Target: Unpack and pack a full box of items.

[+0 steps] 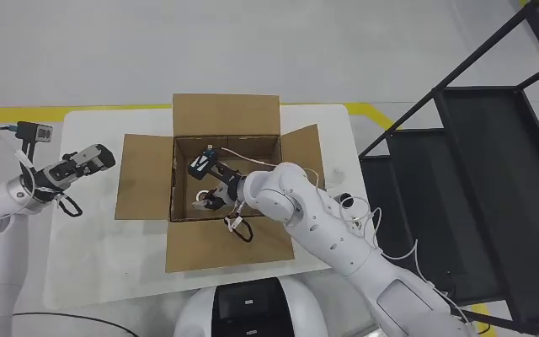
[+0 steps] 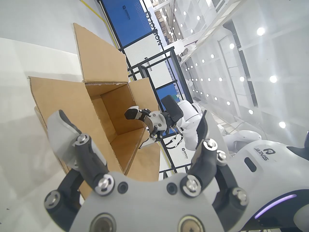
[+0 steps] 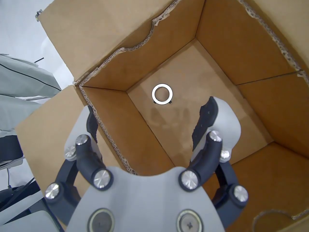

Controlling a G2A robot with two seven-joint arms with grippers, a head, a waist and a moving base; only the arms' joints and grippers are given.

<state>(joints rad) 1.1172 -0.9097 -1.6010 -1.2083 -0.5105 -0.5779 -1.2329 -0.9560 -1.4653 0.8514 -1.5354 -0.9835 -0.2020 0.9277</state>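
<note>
An open cardboard box (image 1: 143, 177) stands on the white table (image 1: 84, 261), all flaps folded outward. On its bare floor lies a small white ring (image 3: 153, 94). My right gripper (image 1: 202, 182) hangs over the box's opening, open and empty (image 3: 149, 108), with the ring below and just beyond its fingertips. It also shows over the box (image 2: 60, 92) as the right gripper (image 2: 141, 127). My left gripper (image 1: 103, 157) is off the box's left flap above the table, open (image 2: 130, 119) and holding nothing, pointed towards the box.
A black metal stair frame (image 1: 455, 160) stands right of the table. Bare table surface lies left of the box and along the near edge. The box's near flap (image 1: 227, 244) lies flat under the right arm.
</note>
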